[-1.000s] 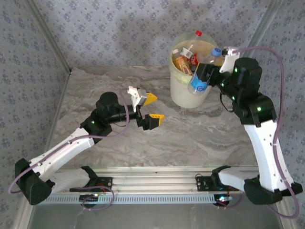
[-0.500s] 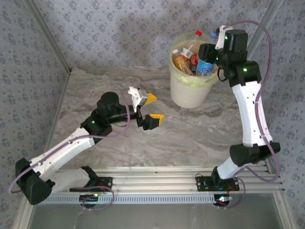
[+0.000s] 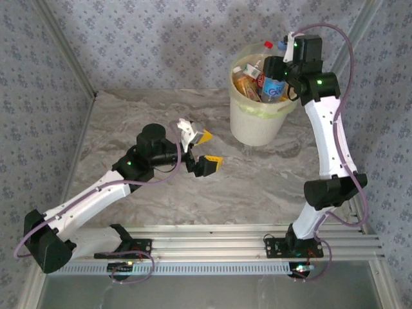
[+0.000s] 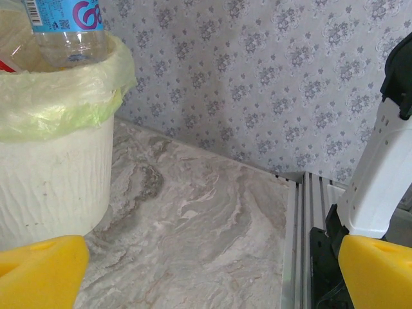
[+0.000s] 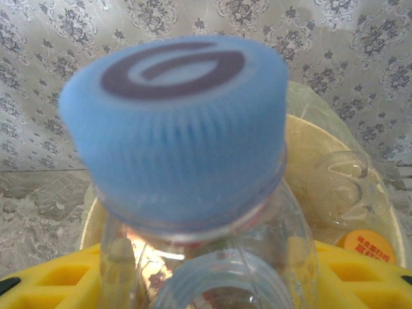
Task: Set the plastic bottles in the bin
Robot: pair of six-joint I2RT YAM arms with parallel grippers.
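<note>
Bottle (image 3: 274, 87) with blue label held in right jaws over the bin (image 3: 255, 127); left jaws wide

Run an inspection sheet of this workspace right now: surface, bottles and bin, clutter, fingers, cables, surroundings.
Surface: grey marbled table, no bottles lying on it.
Job's things: bin holds a heap of bottles; blue-label bottle upright, base about at the bin's rim.
Clutter: nothing seen.
Grippers: right gripper, fingers shut on the blue-label bottle; left gripper open, holding nothing, above the table.
Cables: purple cable arches over the right arm.
Surroundings: patterned walls; metal rail at the near edge.
</note>
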